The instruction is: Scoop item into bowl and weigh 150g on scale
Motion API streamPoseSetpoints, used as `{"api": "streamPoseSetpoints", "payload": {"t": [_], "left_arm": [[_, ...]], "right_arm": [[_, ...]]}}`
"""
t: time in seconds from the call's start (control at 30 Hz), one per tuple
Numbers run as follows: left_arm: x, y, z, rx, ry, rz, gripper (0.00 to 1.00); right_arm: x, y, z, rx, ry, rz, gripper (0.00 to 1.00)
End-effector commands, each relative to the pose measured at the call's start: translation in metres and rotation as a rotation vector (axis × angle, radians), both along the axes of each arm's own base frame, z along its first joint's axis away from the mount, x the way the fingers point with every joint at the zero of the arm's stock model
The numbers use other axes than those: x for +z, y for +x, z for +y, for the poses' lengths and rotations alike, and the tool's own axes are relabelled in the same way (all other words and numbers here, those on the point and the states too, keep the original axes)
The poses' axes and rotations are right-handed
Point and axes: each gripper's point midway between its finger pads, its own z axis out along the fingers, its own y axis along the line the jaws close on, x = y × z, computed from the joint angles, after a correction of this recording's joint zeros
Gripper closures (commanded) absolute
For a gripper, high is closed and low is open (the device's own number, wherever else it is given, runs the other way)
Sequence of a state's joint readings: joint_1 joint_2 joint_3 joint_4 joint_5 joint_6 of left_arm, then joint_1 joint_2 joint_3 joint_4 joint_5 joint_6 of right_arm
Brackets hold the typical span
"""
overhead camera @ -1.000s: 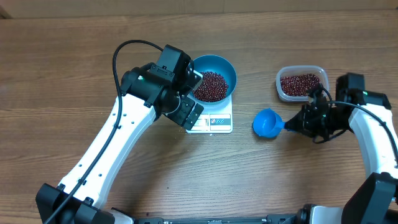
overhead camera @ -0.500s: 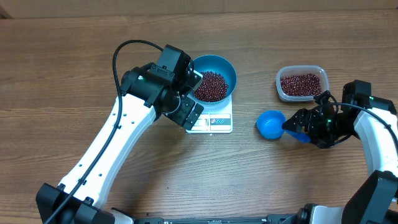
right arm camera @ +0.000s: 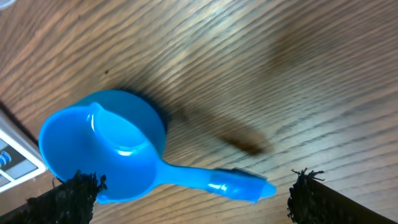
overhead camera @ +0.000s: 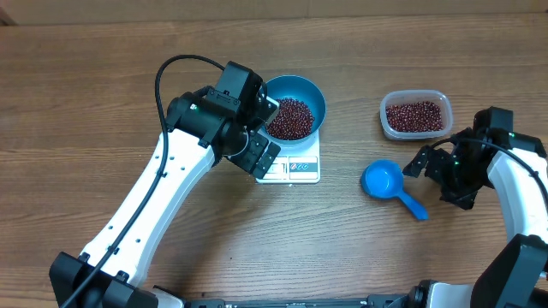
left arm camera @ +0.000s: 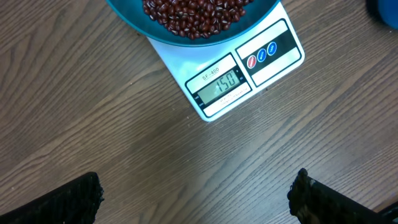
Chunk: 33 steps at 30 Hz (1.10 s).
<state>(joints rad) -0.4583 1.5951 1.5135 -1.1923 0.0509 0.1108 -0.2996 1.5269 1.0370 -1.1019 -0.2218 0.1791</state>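
The blue bowl [overhead camera: 310, 96] stands on the white scale [overhead camera: 291, 168] and holds a heap of dark red-brown beans [overhead camera: 291, 118]. In the left wrist view the bowl's rim [left arm camera: 130, 15], the beans [left arm camera: 193, 12] and the lit scale [left arm camera: 273, 68] fill the top. My left gripper [overhead camera: 264, 133] hovers open at the scale's left side, with only wood between its fingers [left arm camera: 199, 199]. The small blue scoop [overhead camera: 385, 182] lies empty on the table. My right gripper [overhead camera: 437, 181] is open just right of it, its jaws [right arm camera: 193, 193] above and clear of the scoop's handle [right arm camera: 217, 180].
A clear plastic tub [overhead camera: 415, 115] with more beans sits at the back right, beyond my right gripper. My left arm [overhead camera: 145, 205] slants across the table's left half, with a black cable looping above it.
My right gripper has opened and let go of the scoop. The scoop now lies on the table a little further right, and the gripper has drawn back from it. The left arm is still.
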Motion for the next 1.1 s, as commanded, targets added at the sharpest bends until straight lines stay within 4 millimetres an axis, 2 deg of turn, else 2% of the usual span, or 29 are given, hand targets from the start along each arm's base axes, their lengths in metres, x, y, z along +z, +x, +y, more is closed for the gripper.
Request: {"api": "streamPoseSetpoints", "payload": {"t": [0.0,0.07,0.17,0.27,0.3,0.37,0.47,0.53,0.6,0.7,1.07], "left_arm": [[0.008,0.0,-0.002,0.0,-0.012,-0.02,0.0],[0.008,0.0,-0.002,0.0,-0.012,-0.019,0.0],[0.008,0.0,-0.002,0.0,-0.012,-0.019,0.0],[0.008,0.0,-0.002,0.0,-0.012,-0.019,0.0],[0.008,0.0,-0.002,0.0,-0.012,-0.019,0.0],[0.008,0.0,-0.002,0.0,-0.012,-0.02,0.0],[0.008,0.0,-0.002,0.0,-0.012,-0.019,0.0],[0.008,0.0,-0.002,0.0,-0.012,-0.019,0.01],[0.008,0.0,-0.002,-0.001,-0.011,-0.02,0.01],[0.008,0.0,-0.001,0.002,-0.003,-0.023,0.01],[0.008,0.0,-0.001,0.003,-0.004,-0.023,0.0]], "right_arm": [[0.031,0.023,-0.014,-0.042,-0.06,-0.075,0.0],[0.052,0.033,-0.017,-0.042,-0.071,-0.113,0.0],[0.097,0.047,-0.019,-0.035,-0.095,-0.202,0.0],[0.133,0.054,-0.009,0.006,-0.117,-0.295,0.0],[0.15,0.055,0.002,0.046,-0.127,-0.349,0.0],[0.166,0.054,0.02,0.126,-0.134,-0.416,0.0],[0.188,0.045,0.064,0.326,-0.12,-0.522,0.0],[0.199,0.038,0.091,0.451,-0.103,-0.58,0.0],[0.204,0.033,0.109,0.521,-0.094,-0.609,0.0],[0.205,0.028,0.126,0.585,-0.081,-0.619,0.0],[0.205,0.028,0.127,0.59,-0.079,-0.617,0.0]]}}
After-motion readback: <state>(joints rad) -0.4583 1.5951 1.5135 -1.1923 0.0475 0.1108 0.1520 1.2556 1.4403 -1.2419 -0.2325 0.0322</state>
